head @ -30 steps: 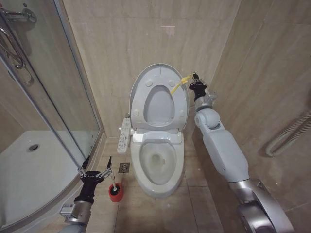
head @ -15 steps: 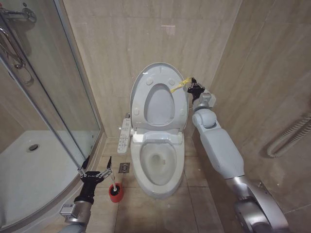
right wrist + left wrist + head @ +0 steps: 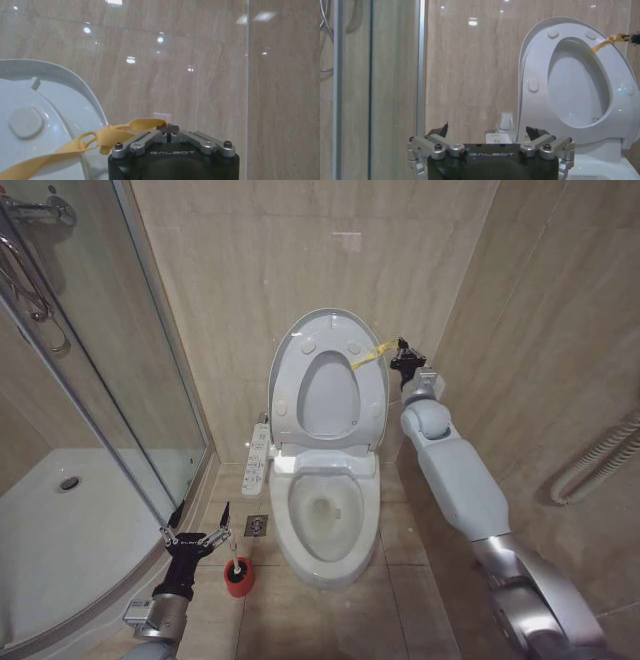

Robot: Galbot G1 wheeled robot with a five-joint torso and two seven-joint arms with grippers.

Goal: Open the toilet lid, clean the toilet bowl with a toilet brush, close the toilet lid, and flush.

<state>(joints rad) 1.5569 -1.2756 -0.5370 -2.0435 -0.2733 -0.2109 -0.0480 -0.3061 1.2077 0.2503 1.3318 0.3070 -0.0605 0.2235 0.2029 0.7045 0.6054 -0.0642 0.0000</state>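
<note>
Toilet lid: the toilet lid (image 3: 300,340) stands raised against the back wall, its inner face toward us, with the ring seat (image 3: 327,392) raised against it too. From the bowl it sits at 12 o'clock.
Yellow tie: the yellow tie (image 3: 371,353) runs from the lid's rim at about 2 o'clock out to the right gripper.
Right gripper: the right gripper (image 3: 403,356) hangs just beside the lid's upper right edge, jaws pressed together on the end of the tie, as the right wrist view shows (image 3: 169,129).
Step in hand: by my reckoning the opening is all but done. Doing it well means easing the pull until the lid leans on the wall by itself, then letting the tie go without a tug, so the lid does not drop forward.
Toilet bowl: the toilet bowl (image 3: 325,515) lies open below, a little water at its bottom.
Toilet brush: the toilet brush (image 3: 236,555) stands in its red holder (image 3: 238,578) on the floor, at about 8 o'clock from the bowl and close to its foot.
Left gripper: the left gripper (image 3: 195,532) waits low, just beside the brush at its 9 o'clock, jaws spread wide and holding nothing.
Floor: beige tiles (image 3: 330,610), with a small square drain (image 3: 256,525) near the brush.
Room: a narrow corner of glossy beige wall tiles (image 3: 240,270), a glass shower screen (image 3: 110,370) and white shower tray (image 3: 60,530) off at 9 o'clock, and a hose (image 3: 595,455) on the wall at 3 o'clock.
</note>
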